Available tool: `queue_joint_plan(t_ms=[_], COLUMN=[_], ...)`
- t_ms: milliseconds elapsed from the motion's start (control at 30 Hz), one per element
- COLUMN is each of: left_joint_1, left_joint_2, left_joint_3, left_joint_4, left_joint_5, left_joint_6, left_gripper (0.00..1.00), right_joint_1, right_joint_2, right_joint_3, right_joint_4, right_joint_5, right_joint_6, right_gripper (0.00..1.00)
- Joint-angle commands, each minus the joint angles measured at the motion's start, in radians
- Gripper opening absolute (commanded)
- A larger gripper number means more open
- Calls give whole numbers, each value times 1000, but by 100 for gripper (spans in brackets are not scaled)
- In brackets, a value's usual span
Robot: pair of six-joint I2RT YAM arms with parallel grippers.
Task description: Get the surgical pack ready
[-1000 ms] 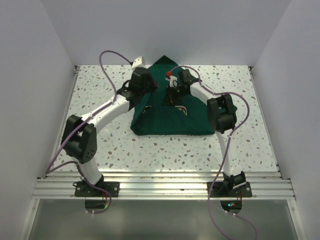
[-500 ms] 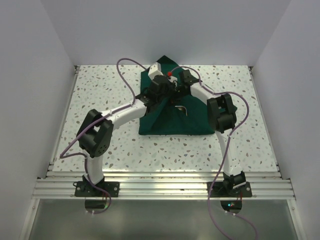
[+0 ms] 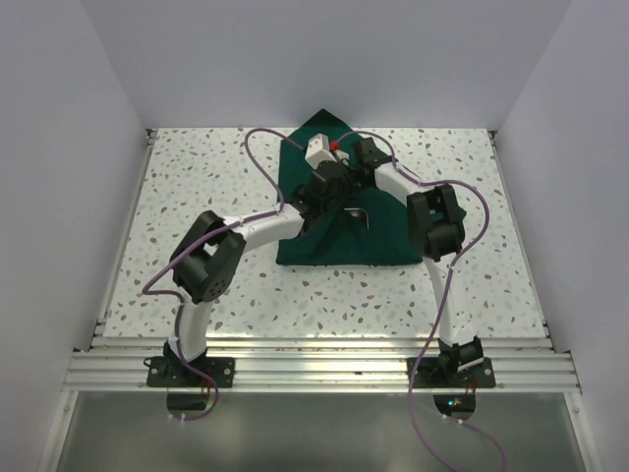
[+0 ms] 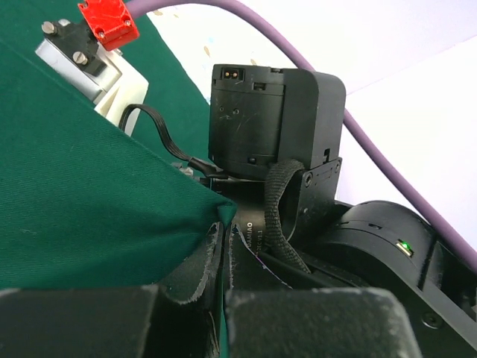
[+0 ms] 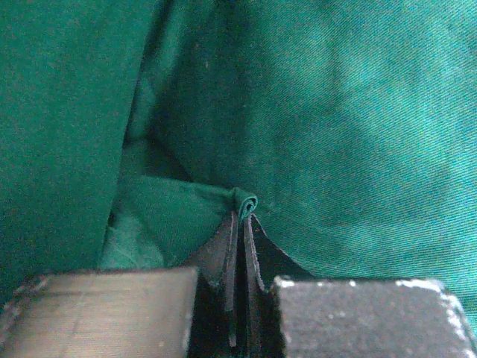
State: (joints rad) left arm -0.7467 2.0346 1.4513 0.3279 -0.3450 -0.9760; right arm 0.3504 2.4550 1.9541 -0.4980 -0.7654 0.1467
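Folding stage: the surgical pack [image 3: 344, 236], a dark green drape, lies at the far middle of the speckled table [image 3: 197, 177], partly folded, with one point reaching the back wall.
Left gripper [image 4: 222, 227]: jaws closed narrow on a corner of the drape, above the middle of the pack.
Right gripper [image 5: 240, 218]: jaws pinched on a small rolled edge of the same cloth, close beside the left one.
Done: the near edge looks folded straight.
Left to do: I judge the held flaps must be laid down and the far point tucked.
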Motion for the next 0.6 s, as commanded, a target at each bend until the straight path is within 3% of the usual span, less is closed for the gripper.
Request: queue_joint_plan(t_ms=[0,133,233,567], left_joint_1=[-13,-13,-13,7], left_joint_2=[-13,-20,-36,-143], left_joint_3=[49,43,24,-72], left_joint_4=[148,151,171,200], left_joint_5=[15,14,17,-14], left_joint_6=[-21,-4,5,34], left_gripper=[0,0,0,0], right_joint_1=[5,-5,-28,-45], right_joint_2=[33,15,-10,-37], right_joint_3=[-24,-34,-35,3], right_joint_4=[-14,37,82,98], right_joint_5=[3,21,11,18], right_joint_6=[-6,51,105,155], right_gripper=[2,5,18,41])
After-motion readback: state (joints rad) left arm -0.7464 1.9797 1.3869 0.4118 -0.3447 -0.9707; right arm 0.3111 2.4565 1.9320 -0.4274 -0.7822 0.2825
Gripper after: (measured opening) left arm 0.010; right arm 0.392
